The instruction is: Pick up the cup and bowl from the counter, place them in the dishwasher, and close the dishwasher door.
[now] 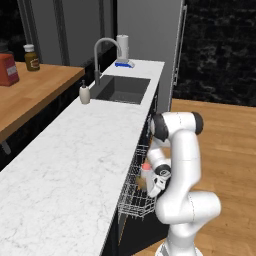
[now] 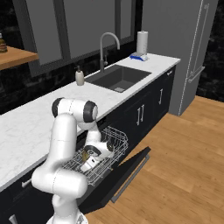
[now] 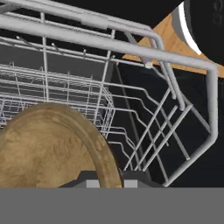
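Hand view: the shallow round brown wooden bowl (image 3: 52, 148) fills the lower left of the frame, its rim caught at the bottom edge where the claw (image 3: 107, 181) appears clamped on it, held inside the silvery wire rack (image 3: 144, 127) so it can be let go there. In the right base view the arm reaches low centre into the dishwasher (image 2: 103, 155), its dark door (image 2: 127, 173) lying open below. A whitish cup with a red top (image 1: 146, 170) shows by the rack.

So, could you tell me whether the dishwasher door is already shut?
No, the dishwasher door hangs open and folded down toward the floor, with the wire rack pulled out above it.
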